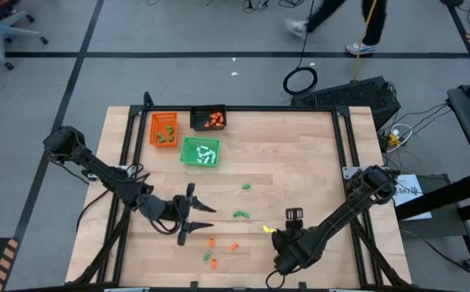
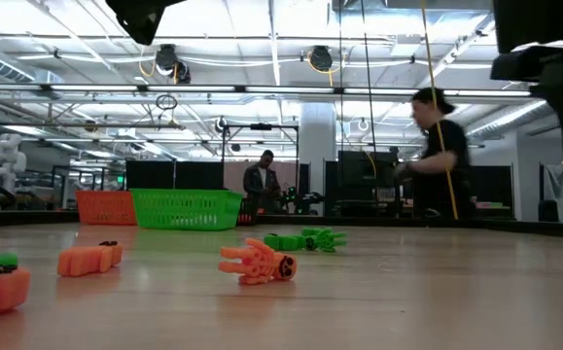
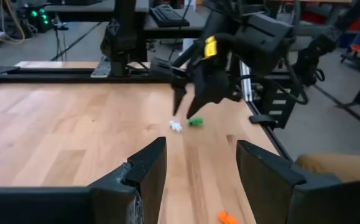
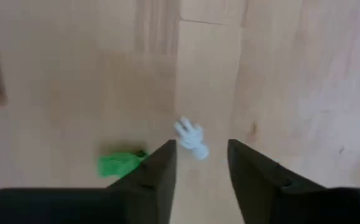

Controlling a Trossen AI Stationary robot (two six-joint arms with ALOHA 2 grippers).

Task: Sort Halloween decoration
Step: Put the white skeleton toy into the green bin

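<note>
Just beyond the parted fingers of the right gripper [image 4: 201, 171], a tiny white plastic hand-shaped decoration [image 4: 191, 138] lies on the wooden table [image 4: 74, 62], where a careless approach might knock it aside.

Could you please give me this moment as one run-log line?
right gripper: open above white piece | green piece: beside it | left gripper: open, waiting | table: pieces unsorted

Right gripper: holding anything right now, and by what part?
Nothing held. The right gripper is open above the table, with a white piece lying just ahead of its fingertips. The left gripper is open and empty too.
</note>
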